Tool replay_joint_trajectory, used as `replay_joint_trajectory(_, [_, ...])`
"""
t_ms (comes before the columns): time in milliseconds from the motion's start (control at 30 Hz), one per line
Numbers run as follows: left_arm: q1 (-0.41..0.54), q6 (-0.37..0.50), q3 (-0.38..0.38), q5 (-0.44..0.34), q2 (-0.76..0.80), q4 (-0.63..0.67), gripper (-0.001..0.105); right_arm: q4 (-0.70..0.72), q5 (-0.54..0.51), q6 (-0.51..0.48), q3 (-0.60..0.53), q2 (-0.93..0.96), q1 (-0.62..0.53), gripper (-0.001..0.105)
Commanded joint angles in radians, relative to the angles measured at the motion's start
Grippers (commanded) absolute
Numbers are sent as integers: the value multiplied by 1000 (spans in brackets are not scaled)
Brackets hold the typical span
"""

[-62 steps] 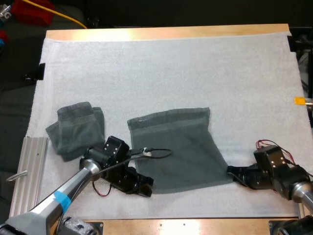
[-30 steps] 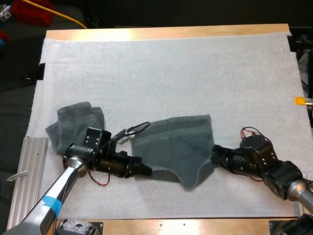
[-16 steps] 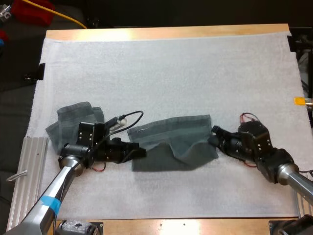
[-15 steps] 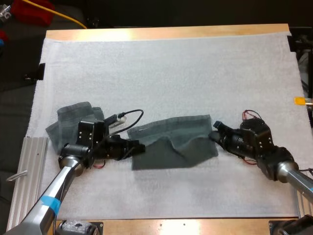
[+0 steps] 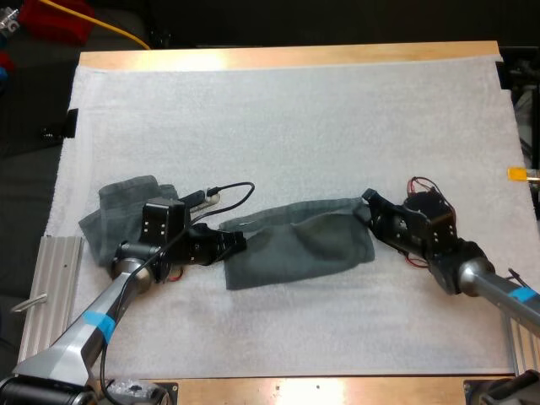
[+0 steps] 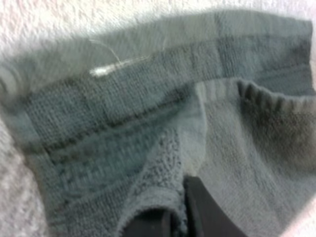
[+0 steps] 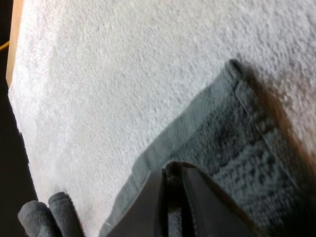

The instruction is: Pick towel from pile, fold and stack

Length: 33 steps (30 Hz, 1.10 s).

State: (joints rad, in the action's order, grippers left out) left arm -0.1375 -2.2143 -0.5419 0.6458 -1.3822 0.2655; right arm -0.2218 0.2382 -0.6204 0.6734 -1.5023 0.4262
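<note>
Near the middle of the mat (image 5: 295,126), the towel (image 5: 299,245) lies doubled and rumpled, with the left gripper (image 5: 234,243) and right gripper (image 5: 368,205) each clamped on an end. The left wrist view adds a pale thread (image 6: 106,69) on its hem. The high view adds a folded towel (image 5: 126,215) alongside.

tips of left gripper (image 5: 238,242) are buried in a fold of the towel (image 5: 299,243), grip point out of sight. tips of right gripper (image 5: 369,202) are partly hidden by the towel's corner. left arm covers part of the folded towel (image 5: 125,207); can't count its layers.
</note>
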Motion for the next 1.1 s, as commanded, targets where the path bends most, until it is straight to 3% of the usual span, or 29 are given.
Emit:
replay_joint_trajectory(0, [1,-5,-4,-26,3,-26,0,-8,-6,-4,12,-11,-4,2])
replay_joint_trajectory(133, [1,-3,-4,-67,3,-39,0,-11,-49,-4,27,-39,-4,2])
replay_joint_trajectory(400, [80,-3,-4,-69,3,-58,0,-56,-107,-4,27,-42,-4,2])
replay_joint_trajectory(433, [115,-3,-4,-36,0,-61,0,-53,-129,-4,27,-45,-4,2])
replay_joint_trajectory(567, [98,-3,-4,45,-78,-66,0,-51,-148,-4,27,-45,-4,2])
replay_joint_trajectory(867, [98,-3,-4,103,-117,-106,2,-36,-154,-4,27,-45,-4,2])
replay_joint_trajectory(900, [98,-3,-4,113,-117,-113,8,-36,-154,-4,27,-45,-4,2])
replay_joint_trajectory(967, [98,-3,-4,128,-117,-121,32,-36,-154,-4,27,-45,-4,7])
replay_joint_trajectory(1033, [98,-3,-6,138,-117,-122,59,-36,-154,-4,27,-45,-4,18])
replay_joint_trajectory(1067, [98,-3,-9,140,-117,-120,76,-36,-154,-4,27,-45,-4,33])
